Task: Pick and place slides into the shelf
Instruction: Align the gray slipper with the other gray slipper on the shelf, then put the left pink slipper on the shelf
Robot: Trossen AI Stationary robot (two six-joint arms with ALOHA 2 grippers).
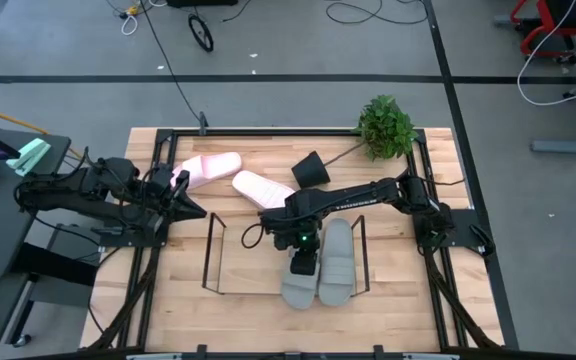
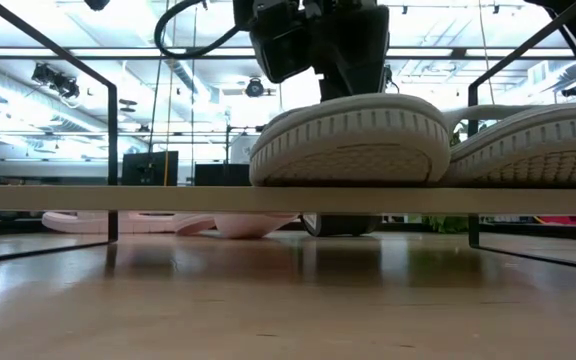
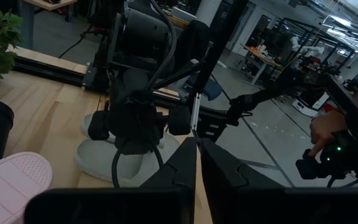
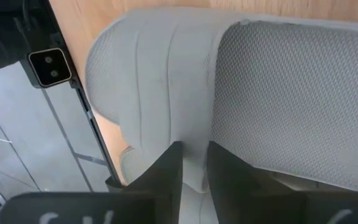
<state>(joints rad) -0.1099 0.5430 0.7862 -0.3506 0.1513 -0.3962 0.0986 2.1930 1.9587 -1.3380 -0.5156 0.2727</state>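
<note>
In the high view the right gripper (image 1: 303,243) sits just below the middle of the frame, directly over one grey slide (image 1: 301,275). That slide lies under and just below the gripper, inside the right part of the shelf (image 1: 211,255). The right wrist view shows the gripper's two dark fingers (image 4: 166,165) close together with the edge of the grey strap (image 4: 160,81) pinched between them. A second grey slide (image 1: 336,262) lies touching the first on its right, also within the wire frame, and free of the gripper.

In the low view both grey soles rest side by side on the shelf's flat board (image 2: 118,197), the gripped one (image 2: 353,140) in the upper middle of the frame with the dark gripper body rising above it, the other (image 2: 538,145) at the upper right.

Two pink slides remain off the shelf, above it in the high view: one (image 1: 208,168) at upper centre-left, the other (image 1: 261,187) just right of it, near the right arm's forearm. A toppled black pot (image 1: 311,170) with a green plant (image 1: 386,128) lies toward the upper right of the table (image 1: 398,300).

The left gripper (image 1: 190,207) waits at the left edge of the table, well apart from every slide, its fingers (image 3: 182,165) pressed together on nothing. A person's hand (image 3: 328,127) shows at the right of the left wrist view.
</note>
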